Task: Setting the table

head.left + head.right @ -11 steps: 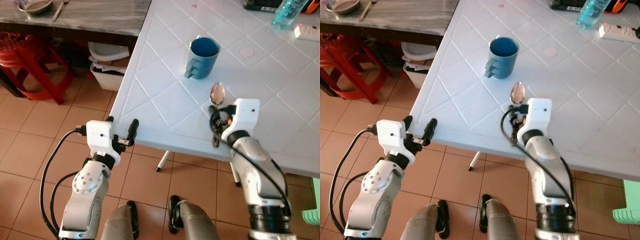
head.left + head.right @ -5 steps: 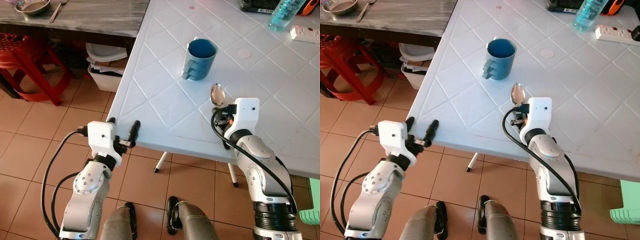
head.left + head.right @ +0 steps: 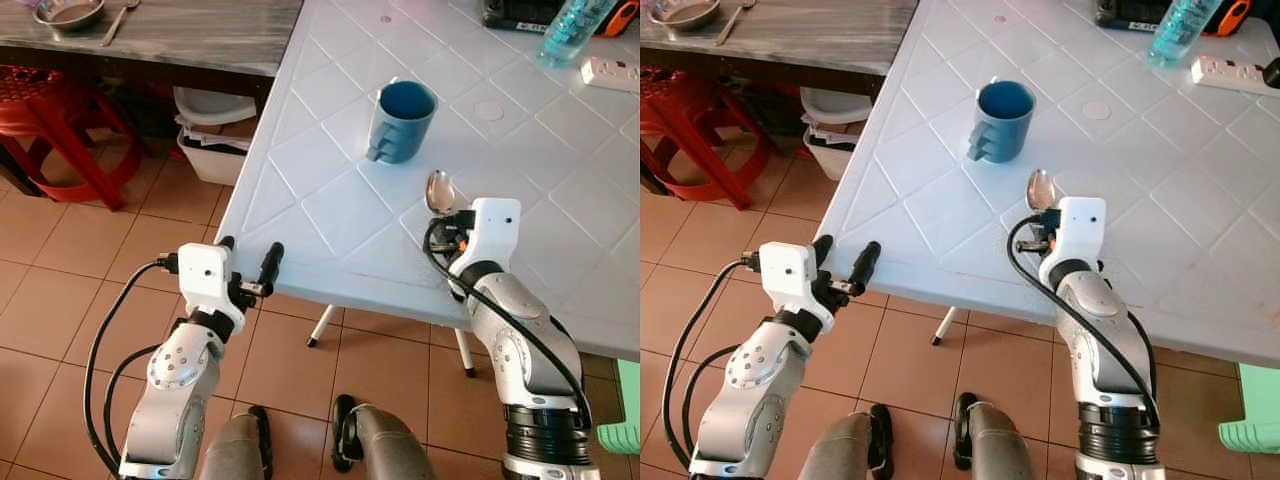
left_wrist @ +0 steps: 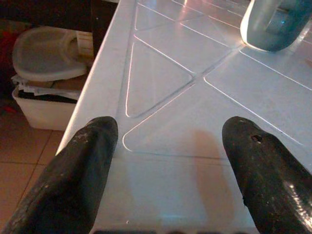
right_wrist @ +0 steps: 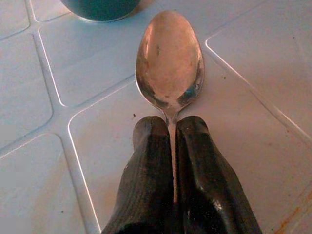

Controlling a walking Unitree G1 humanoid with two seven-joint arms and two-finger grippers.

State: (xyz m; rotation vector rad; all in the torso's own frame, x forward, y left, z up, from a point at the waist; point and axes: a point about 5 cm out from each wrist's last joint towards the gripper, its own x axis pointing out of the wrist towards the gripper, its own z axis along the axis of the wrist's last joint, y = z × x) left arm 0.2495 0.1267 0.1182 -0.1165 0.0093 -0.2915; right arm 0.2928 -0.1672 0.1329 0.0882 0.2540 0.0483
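At the near edge of the surface (image 3: 330, 200), the left pincer (image 3: 246, 262) hovers spread wide, holding nothing. Beyond it, the right pincer (image 5: 169, 161) is clamped on a spoon (image 5: 169, 61) by its handle, bowl pointing toward the mug (image 3: 402, 120) just ahead. The spoon seems mid-placement; next it likely needs lowering flat beside the mug, then releasing.

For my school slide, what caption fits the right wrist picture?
Right hand shut on a spoon, its bowl pointing toward the blue mug.
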